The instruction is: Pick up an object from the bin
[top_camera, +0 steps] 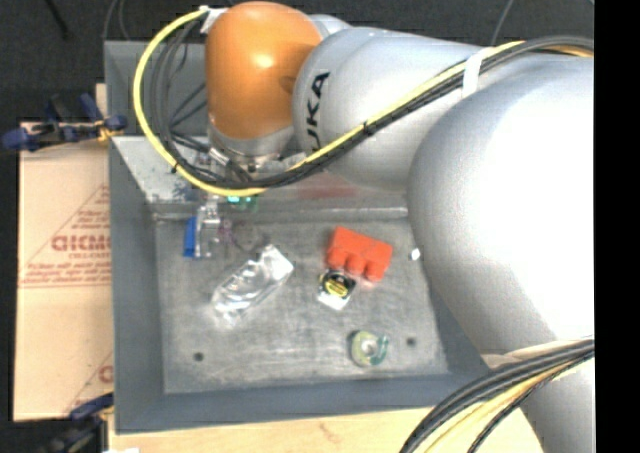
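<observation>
Blue piece [189, 239] lies at the back left of the bin [135, 341], just beside the lowered hand [209, 229] and likely its target. I cannot tell if the hand is spread or pressed together. Rightward, a crumpled clear wrapper [250, 284], an orange block [358, 253] and a glassy ring [368, 348] lie apart, each free to grasp.

Claw [208, 229] low by a blue piece [189, 238], perhaps touching; clear wrapper [250, 284] nearby

Bright overhead light, soft glare on the orange cover [255, 61] and silver arm [500, 171], dark surround beyond the bin [300, 366].
</observation>
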{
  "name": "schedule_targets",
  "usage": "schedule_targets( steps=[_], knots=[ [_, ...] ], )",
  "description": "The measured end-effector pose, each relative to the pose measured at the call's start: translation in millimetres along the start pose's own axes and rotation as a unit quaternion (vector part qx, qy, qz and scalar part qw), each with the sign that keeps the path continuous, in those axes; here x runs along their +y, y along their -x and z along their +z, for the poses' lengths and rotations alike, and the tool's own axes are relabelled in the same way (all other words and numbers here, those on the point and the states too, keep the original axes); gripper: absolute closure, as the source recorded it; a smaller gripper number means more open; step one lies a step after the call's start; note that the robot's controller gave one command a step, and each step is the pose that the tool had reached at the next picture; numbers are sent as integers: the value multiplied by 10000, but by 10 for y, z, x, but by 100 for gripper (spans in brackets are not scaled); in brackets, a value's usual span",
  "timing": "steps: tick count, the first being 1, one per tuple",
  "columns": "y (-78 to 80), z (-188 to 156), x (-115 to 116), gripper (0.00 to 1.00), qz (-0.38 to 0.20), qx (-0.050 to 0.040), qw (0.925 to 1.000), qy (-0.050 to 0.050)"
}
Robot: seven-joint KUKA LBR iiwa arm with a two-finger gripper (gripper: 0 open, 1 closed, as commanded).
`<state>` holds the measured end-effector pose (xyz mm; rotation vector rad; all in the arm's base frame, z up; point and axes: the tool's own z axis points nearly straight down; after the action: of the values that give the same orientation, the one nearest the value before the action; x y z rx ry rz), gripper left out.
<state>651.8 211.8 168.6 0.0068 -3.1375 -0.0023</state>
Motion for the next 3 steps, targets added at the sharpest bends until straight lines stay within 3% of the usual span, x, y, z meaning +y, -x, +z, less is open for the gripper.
schedule_targets(
  steps=[1, 2, 3],
  knots=[
    [21, 721, 76, 0, -424, -7, 9991, -20],
    [-35, 900, -199, 0, -74, -26, 10000, -2],
    [-28, 888, -189, 100, -61, -37, 10000, 9]
  ],
)
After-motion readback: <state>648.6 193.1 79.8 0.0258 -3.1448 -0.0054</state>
